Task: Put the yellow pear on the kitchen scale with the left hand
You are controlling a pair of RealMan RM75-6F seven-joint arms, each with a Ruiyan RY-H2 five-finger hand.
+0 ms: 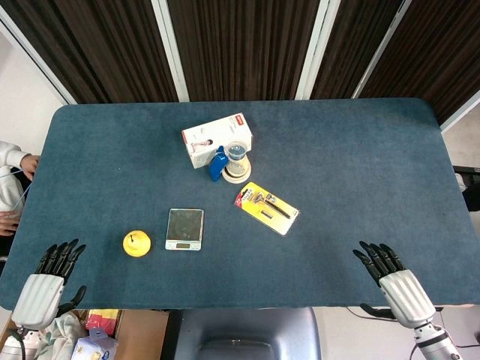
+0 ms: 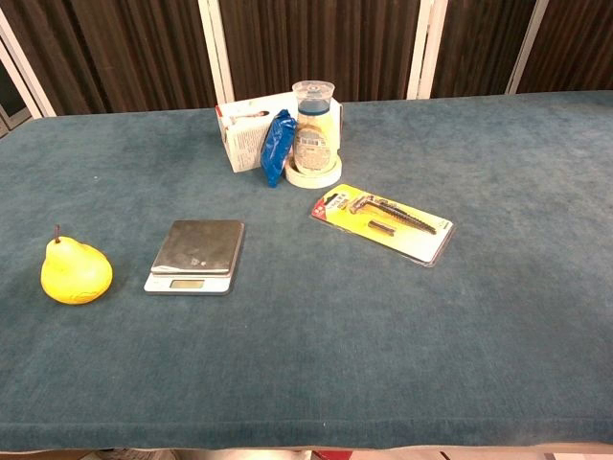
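A: What does the head view show of the two hands?

B: The left hand [image 1: 46, 281] sits at the near-left edge of the desk [image 1: 360, 172], its dark fingers [image 1: 61, 256] extended, slightly apart, and holding nothing. The right hand [image 1: 394, 281] sits at the near-right edge, its fingers [image 1: 377, 259] likewise extended side by side and holding nothing. (Neither hand appears in the chest view.)

A: And the task's objects?

B: The yellow pear [image 1: 136, 243] [image 2: 76, 272] rests on the blue cloth near the left hand but apart from it, stem up. Just to its right, not touching it, lies the kitchen scale [image 1: 184, 229] [image 2: 195, 255], a flat steel platform with its display strip facing the near edge; nothing rests on it.

A: What else lies on the desk?

B: Farther back, near the centre, a white carton [image 1: 217, 139] [image 2: 245, 133] lies on its side. Against its front stand a blue packet [image 1: 217, 163] [image 2: 278, 147] and a lidded jar [image 1: 238, 161] [image 2: 315, 132] on a pale round base. To the right of the scale lies a yellow blister pack [image 1: 266, 208] [image 2: 383, 222] holding dark tools, set diagonally.

A: Anything at the margins?

B: A person's arm in a white sleeve [image 1: 10, 161] shows at the left edge of the head view.
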